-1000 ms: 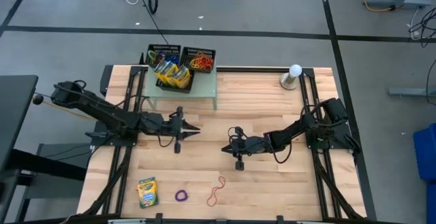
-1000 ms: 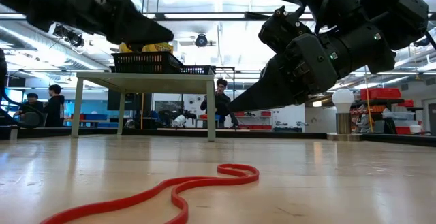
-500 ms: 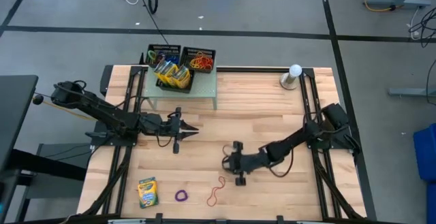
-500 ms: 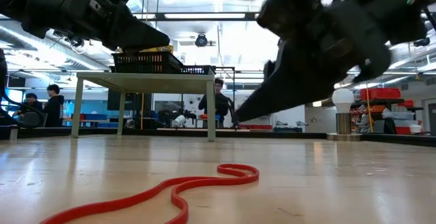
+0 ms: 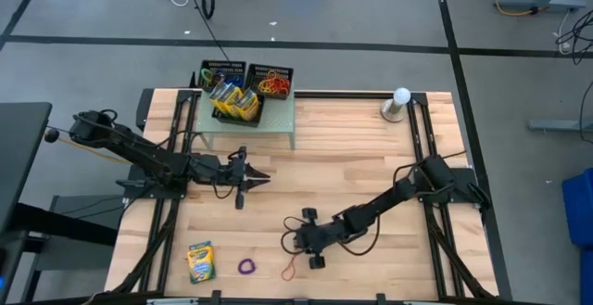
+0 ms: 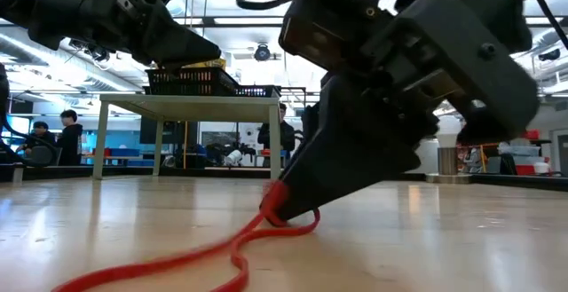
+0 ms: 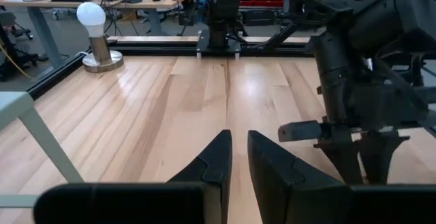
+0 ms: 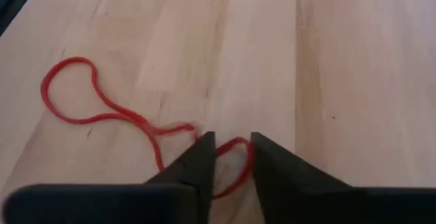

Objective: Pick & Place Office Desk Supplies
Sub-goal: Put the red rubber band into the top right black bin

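Note:
A red rubber band (image 5: 291, 267) lies on the table near its front edge; it also shows in the low view (image 6: 169, 261) and the right wrist view (image 8: 88, 108). My right gripper (image 5: 291, 246) is low over the band's far end, its fingers a little apart, one on each side of the end loop (image 8: 235, 161). My left gripper (image 5: 265, 177) is slightly open and empty above the table's middle left. A yellow-and-green crayon box (image 5: 200, 261) and a purple band (image 5: 247, 267) lie flat at the front left. More crayon boxes (image 5: 233, 101) and bands (image 5: 273, 85) fill three black trays. My right gripper comes slanting down from the table's right side onto the red band's far end loop (image 8: 240, 157). The loop lies between the two fingertips (image 8: 203, 149), and in the low view the end (image 6: 273, 201) rises against the tip. The rest of the band lies slack on the table.
A small raised table (image 5: 278, 124) at the back left carries the three black mesh trays (image 5: 222, 69). A white ball-topped grey stand (image 5: 399, 102) is at the back right. Bare wood lies between the arms and along the right front.
My right gripper has gone toward the table's near edge and leftward, and down onto the red band's far end. That end, flat on the table before, now stands up against the fingertip; the rest of the band has stayed where it was.

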